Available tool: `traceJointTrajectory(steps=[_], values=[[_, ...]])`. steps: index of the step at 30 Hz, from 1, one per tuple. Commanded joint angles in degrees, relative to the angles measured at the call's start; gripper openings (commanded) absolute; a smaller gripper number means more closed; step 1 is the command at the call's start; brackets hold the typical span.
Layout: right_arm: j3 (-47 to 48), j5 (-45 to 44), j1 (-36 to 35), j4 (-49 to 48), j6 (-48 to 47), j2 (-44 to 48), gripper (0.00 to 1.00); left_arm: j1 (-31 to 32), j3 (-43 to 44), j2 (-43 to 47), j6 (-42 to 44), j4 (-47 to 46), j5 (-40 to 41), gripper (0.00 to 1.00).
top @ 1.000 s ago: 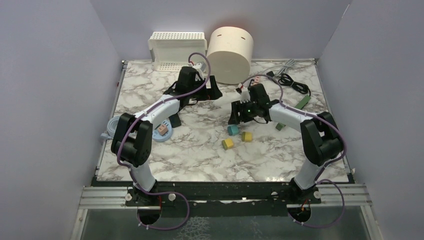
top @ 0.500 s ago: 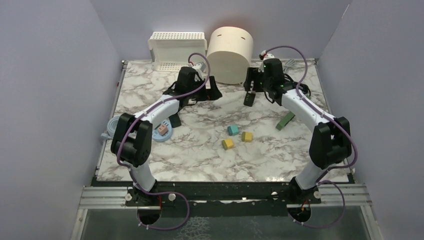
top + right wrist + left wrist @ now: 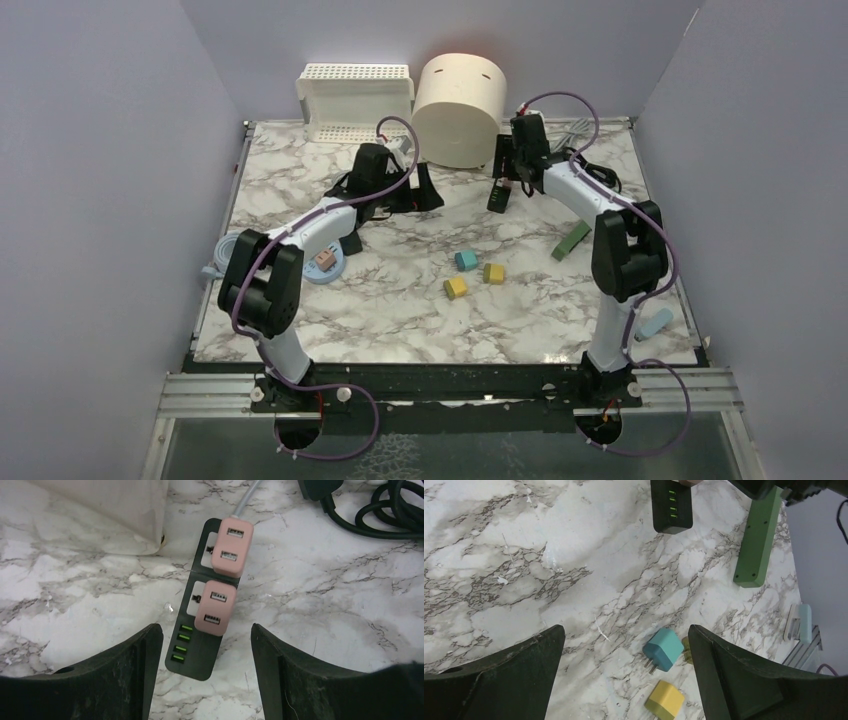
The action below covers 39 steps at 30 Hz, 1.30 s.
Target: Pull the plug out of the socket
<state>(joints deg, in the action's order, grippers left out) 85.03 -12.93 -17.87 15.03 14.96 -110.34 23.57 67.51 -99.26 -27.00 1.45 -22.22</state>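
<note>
The socket is a black power strip (image 3: 199, 652) with green USB ports, lying near the back of the table (image 3: 498, 196). Two pink plugs sit in it, one nearer me (image 3: 215, 607) and one farther along (image 3: 232, 546); a grey cord leaves its far end. My right gripper (image 3: 203, 630) hovers over the strip's near end, open, its fingers either side of the strip and touching nothing. My left gripper (image 3: 624, 630) is open and empty over bare marble left of centre (image 3: 405, 186); the strip's end (image 3: 672, 507) shows at the top of its view.
Loose teal (image 3: 465, 260) and yellow plugs (image 3: 456, 288) lie mid-table. A green power strip (image 3: 572, 240) lies to the right, a coiled black cable (image 3: 592, 166) behind it. A cream cylinder (image 3: 460, 95) and white basket (image 3: 355, 95) stand at the back.
My right arm has swung from the table's middle to the back and now hangs over the black strip, jaws open. The left arm has shifted only slightly.
</note>
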Motion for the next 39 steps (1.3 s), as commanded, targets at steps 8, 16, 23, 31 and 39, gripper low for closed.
traceJointTrajectory(steps=[8, 16, 23, 31, 39], values=[[6.8, -2.5, 1.4, 2.9, 1.3, -8.0, 0.65, -0.3, 0.1, 3.1, 1.2, -1.1, -2.7, 0.95], [4.6, -1.0, 1.4, 0.5, 2.2, -9.0, 0.57, -0.3, 1.7, 2.2, 0.9, -1.0, -4.1, 0.94], [4.4, 0.0, 1.4, 0.3, 3.5, -9.4, 0.46, 0.3, 2.6, -1.0, 0.3, -1.0, -3.8, 0.93], [2.0, 0.0, 1.5, 0.1, 5.3, -8.8, 0.01, 4.7, 7.5, -8.1, -1.0, -1.5, -2.0, 0.92], [-4.0, 2.9, 1.5, -2.4, 9.5, 0.4, 0.01, 8.5, 19.1, -19.4, -4.7, -2.8, -3.6, 0.92]])
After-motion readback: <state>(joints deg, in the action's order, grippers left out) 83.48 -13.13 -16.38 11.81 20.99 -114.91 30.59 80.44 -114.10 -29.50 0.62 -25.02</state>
